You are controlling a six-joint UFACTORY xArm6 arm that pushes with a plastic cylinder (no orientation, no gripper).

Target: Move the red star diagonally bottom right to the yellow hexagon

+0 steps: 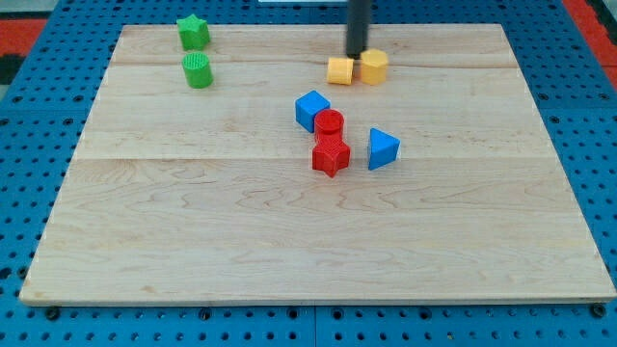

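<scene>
The red star [331, 155] lies near the board's middle, touching a red cylinder [330, 123] just above it. The yellow hexagon [374, 66] sits near the view's top, right of centre, beside a yellow block [340, 70] on its left. My tip [358, 54] comes down at the view's top, just above the gap between the two yellow blocks and close to both. It is well above the red star.
A blue cube [311, 110] touches the red cylinder on its upper left. A blue triangular block [382, 148] lies right of the red star. A green star [193, 32] and a green cylinder [198, 70] sit at the top left. The wooden board [193, 231] rests on a blue pegboard.
</scene>
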